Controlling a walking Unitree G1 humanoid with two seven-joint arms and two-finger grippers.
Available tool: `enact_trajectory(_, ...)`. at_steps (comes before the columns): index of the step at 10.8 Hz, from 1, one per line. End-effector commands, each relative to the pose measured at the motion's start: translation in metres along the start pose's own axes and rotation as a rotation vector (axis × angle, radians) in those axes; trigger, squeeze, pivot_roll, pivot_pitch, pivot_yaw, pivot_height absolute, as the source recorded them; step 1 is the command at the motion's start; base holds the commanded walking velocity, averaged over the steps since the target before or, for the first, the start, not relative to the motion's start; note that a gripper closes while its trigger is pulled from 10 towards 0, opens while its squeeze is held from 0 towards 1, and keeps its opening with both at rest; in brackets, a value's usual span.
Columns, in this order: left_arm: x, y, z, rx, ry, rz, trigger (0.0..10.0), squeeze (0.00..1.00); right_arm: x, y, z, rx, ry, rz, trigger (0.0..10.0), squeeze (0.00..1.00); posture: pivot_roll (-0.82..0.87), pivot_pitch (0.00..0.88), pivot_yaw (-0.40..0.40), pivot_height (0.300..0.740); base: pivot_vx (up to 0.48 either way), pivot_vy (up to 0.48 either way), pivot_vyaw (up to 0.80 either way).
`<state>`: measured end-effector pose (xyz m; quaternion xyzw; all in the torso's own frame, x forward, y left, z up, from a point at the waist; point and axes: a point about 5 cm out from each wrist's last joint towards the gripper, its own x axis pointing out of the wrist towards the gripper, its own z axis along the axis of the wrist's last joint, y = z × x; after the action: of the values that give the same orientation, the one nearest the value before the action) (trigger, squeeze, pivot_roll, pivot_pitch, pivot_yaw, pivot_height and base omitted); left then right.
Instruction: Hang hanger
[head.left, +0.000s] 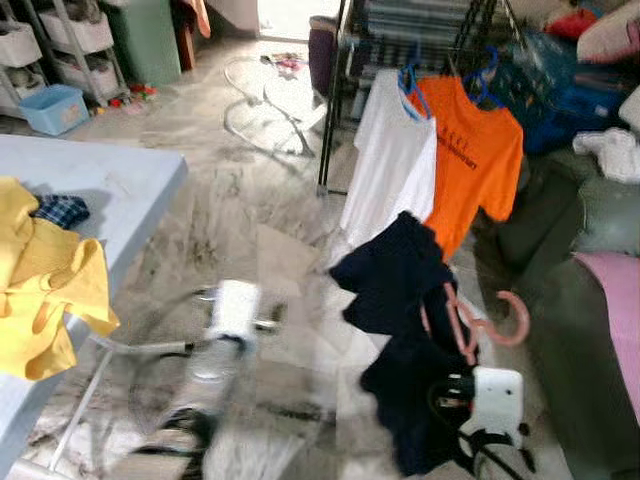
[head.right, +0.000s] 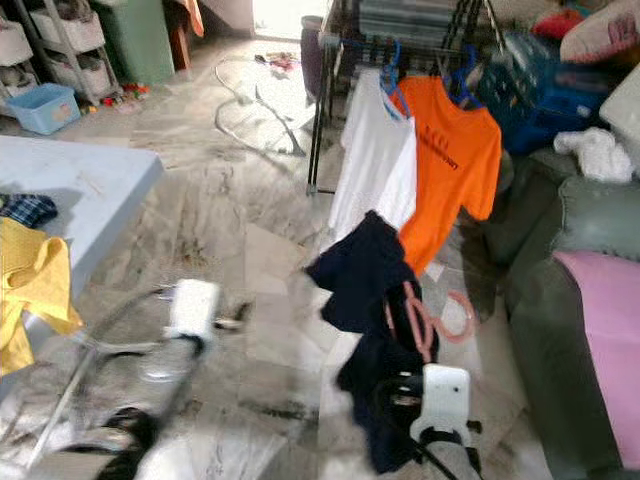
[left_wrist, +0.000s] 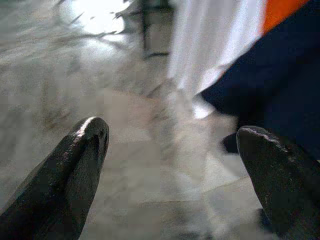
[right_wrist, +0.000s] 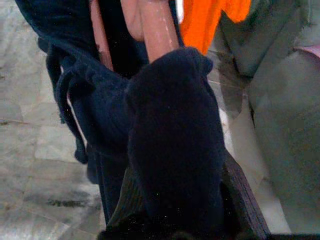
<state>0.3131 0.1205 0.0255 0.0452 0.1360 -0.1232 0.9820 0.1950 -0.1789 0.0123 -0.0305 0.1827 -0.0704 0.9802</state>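
Right jaws grip pink hanger (head.left: 480, 325) under navy garment (head.left: 400, 290).

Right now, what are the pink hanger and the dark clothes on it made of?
The pink hanger looks like smooth, slightly shiny plastic: its hook is one moulded curve with an even colour. The dark navy garment on it looks like soft, matte knitted cloth, perhaps cotton; it folds and droops loosely. The right gripper holds both, wrapped in that cloth.
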Motion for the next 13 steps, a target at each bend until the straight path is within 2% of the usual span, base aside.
enact_trajectory(1,0.006,-0.001,0.011,0.014,-0.022,-0.015,10.0,0.0,0.002,0.003,0.013,-0.012,-0.052,0.008,10.0,0.0,-0.1,0.0,-0.076,0.74,0.319,0.0,0.0)
enact_trajectory(2,0.01,-0.007,0.016,-0.002,-0.022,-0.027,10.0,0.0,0.004,0.009,0.016,-0.012,-0.063,0.04,10.0,0.0,-0.12,0.0,-0.069,0.74,0.349,0.0,0.0)
enact_trajectory(4,0.012,-0.015,0.019,-0.01,-0.026,-0.042,10.0,0.0,0.007,0.006,0.019,0.01,-0.069,0.015,10.0,0.0,-0.12,0.0,-0.055,0.74,0.358,0.0,0.0)
enact_trajectory(5,0.011,-0.013,0.018,0.007,-0.028,-0.042,10.0,0.0,0.006,0.006,0.019,0.009,-0.072,0.009,10.0,0.0,-0.12,0.0,-0.053,0.74,0.352,0.0,0.0)
enact_trajectory(8,0.005,0.008,0.009,0.07,0.013,0.028,10.0,0.0,0.0,-0.006,0.016,0.038,-0.103,-0.068,10.0,0.0,-0.09,0.0,-0.046,0.74,0.352,0.0,0.0)
enact_trajectory(10,0.005,0.008,0.009,0.074,0.01,0.031,10.0,0.0,0.0,-0.011,0.013,0.065,-0.091,-0.076,10.0,0.0,-0.09,0.0,-0.048,0.74,0.349,0.0,0.0)
enact_trajectory(13,0.006,0.001,0.007,0.09,0.018,0.038,10.0,0.0,0.004,-0.012,0.02,0.072,-0.124,-0.056,10.0,0.0,-0.09,0.0,-0.049,0.74,0.48,0.0,0.0)
